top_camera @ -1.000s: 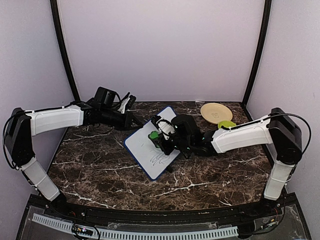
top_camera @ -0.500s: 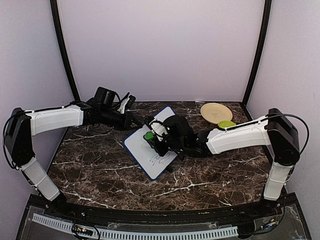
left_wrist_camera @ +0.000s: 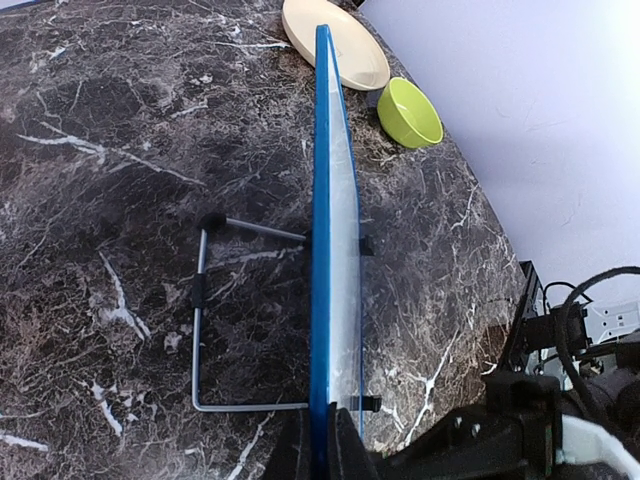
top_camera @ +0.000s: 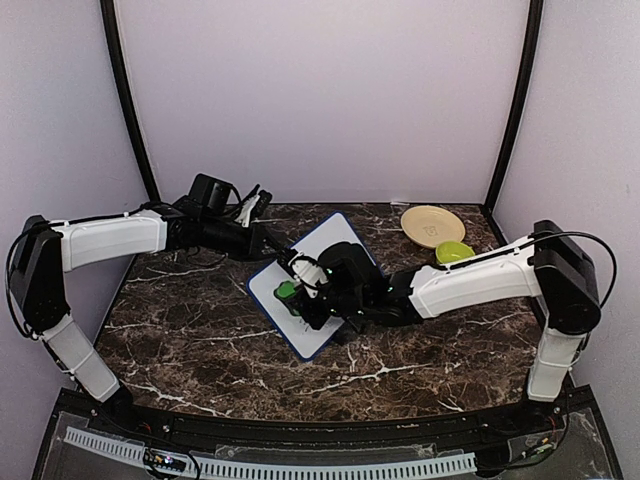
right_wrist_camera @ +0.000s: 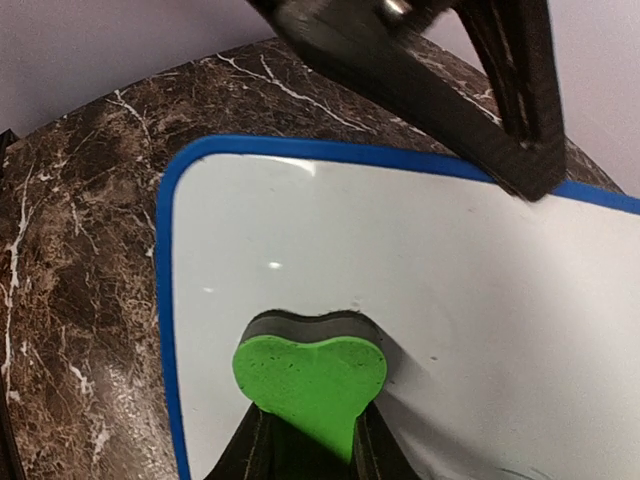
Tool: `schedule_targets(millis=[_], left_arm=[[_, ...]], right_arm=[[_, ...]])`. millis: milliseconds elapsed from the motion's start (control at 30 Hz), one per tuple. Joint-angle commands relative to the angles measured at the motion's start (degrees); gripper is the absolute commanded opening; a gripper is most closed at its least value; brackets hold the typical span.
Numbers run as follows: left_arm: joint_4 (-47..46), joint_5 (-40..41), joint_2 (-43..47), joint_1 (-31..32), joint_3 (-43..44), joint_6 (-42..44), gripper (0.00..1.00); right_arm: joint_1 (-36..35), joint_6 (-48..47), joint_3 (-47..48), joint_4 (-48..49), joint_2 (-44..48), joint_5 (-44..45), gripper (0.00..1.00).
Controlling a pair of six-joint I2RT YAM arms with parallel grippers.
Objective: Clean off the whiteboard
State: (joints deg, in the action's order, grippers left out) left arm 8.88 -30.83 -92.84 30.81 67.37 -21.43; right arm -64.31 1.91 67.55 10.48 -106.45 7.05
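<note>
1. Since a second ago my right fingers (top_camera: 296,302) have carried the green eraser (top_camera: 286,291) from the middle of the whiteboard (top_camera: 335,245) down toward its near-left part. The left arm and the board itself have not shifted.
2. Top view: the whiteboard sits skewed in the middle of the worktop (top_camera: 180,330), one corner pointing to the back. My left fingers (top_camera: 268,241) are clamped on its far-left edge. My right fingers are closed on the green eraser, which is touching the board. A plate (top_camera: 432,225) lies at the back right, with a green bowl (top_camera: 453,250) just beside it on the near side.
3. Left wrist view: I see the board edge-on, its blue rim running straight up the frame. My left fingers are pinched narrow on either side of it at the bottom. A wire stand (left_wrist_camera: 200,330) juts from its back face, over the worktop. The plate and bowl show beyond the far end.
4. Right wrist view: the eraser is gripped between my two fingers, its dark pad against the white surface near a rounded blue corner. The board around it is clean. A trace of dark marker shows at the bottom right edge. The left arm's dark fingers hang over the far rim.
</note>
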Motion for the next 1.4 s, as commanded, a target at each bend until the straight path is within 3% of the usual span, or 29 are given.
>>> schedule_targets(millis=[0,300,600,800,1367], left_arm=[[-0.81,-2.74,0.88,1.18,1.04,-0.71,0.0],[-0.72,-2.79,0.65,1.18,1.36,-0.72,0.0],[-1.06,-2.92,0.63,1.18,1.19,-0.89,0.0],[-0.91,-2.75,0.9,1.18,1.05,-0.72,0.0],[-1.2,-2.95,0.82,1.18,0.81,-0.65,0.0]], right_arm=[[6.0,1.73,-3.75,-4.12,1.52,1.21,0.01],[9.17,2.84,-3.92,-5.27,1.5,0.77,0.01],[1.58,1.4,-2.99,-0.66,-0.34,0.26,0.01],[0.48,0.99,-5.35,1.96,-0.2,1.67,0.01],[16.27,3.92,-15.82,6.96,4.52,-1.09,0.01]])
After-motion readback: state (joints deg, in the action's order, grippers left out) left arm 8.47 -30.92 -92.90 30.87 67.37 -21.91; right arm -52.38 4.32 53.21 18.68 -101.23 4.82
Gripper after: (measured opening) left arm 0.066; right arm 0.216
